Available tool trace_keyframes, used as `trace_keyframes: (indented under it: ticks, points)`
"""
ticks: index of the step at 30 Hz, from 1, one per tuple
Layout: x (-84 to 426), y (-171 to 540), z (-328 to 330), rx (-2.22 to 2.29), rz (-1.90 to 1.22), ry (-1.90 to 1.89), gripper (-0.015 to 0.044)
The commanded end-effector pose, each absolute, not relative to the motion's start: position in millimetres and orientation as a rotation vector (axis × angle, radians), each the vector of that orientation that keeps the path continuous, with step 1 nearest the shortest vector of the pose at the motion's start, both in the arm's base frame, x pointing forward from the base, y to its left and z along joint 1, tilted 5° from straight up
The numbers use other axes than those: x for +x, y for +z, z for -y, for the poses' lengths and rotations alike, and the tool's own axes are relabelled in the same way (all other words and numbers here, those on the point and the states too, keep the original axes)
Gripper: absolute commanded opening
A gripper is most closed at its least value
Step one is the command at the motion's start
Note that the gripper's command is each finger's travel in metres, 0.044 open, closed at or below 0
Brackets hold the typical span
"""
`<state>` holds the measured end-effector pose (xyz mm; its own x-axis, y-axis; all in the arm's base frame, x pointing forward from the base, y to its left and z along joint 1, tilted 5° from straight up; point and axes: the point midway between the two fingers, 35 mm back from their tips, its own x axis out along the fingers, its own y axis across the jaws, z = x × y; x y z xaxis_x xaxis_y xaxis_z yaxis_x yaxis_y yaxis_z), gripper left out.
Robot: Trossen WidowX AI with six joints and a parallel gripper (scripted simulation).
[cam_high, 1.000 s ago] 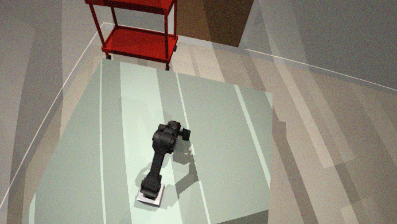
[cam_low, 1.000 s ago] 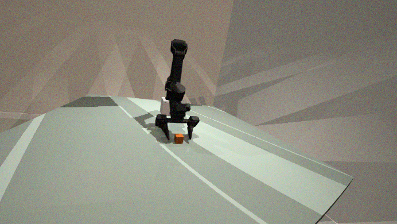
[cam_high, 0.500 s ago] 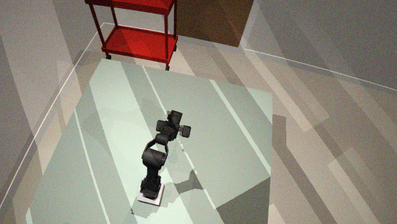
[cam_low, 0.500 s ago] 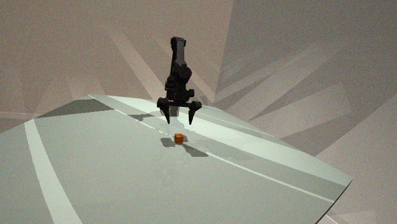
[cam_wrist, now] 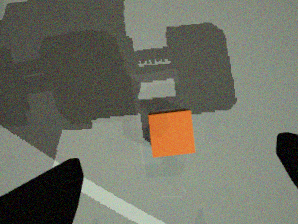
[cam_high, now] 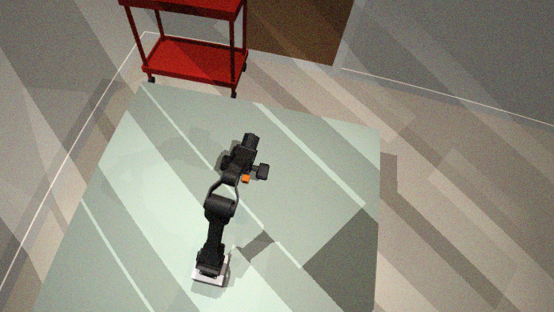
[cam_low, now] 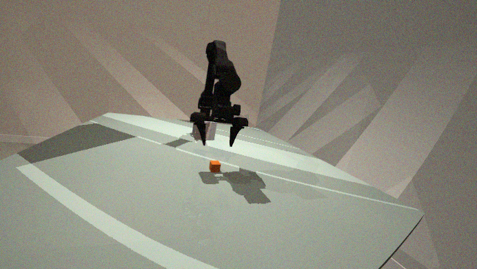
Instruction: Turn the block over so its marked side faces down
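The block [cam_high: 245,178] [cam_low: 215,166] [cam_wrist: 172,134] lies on the table [cam_high: 280,208] [cam_low: 155,207] [cam_wrist: 240,180], below the fingers [cam_high: 262,171] [cam_low: 218,145].

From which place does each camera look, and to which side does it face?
Top: high above the table, looking steeply down; the whole arm shows, with a red cart beyond the table.
Exterior: beyond the block, looking back across the table towards the arm and its open pincer.
Wrist: on the arm near the pincer, looking down at the block; only two dark fingertips show, at the sides.
Top and exterior share the arm, the table and the orange block.
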<state>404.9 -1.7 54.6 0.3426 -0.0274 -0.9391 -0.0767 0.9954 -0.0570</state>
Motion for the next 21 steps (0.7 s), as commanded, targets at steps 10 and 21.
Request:
trace_keyframes:
  ticks: [10,21]
  points:
    - [413.6,64.5,0.0,-0.109,-1.475,0.014,0.044]
    - [417.1,27.8,2.1,-0.109,-1.475,0.014,0.044]
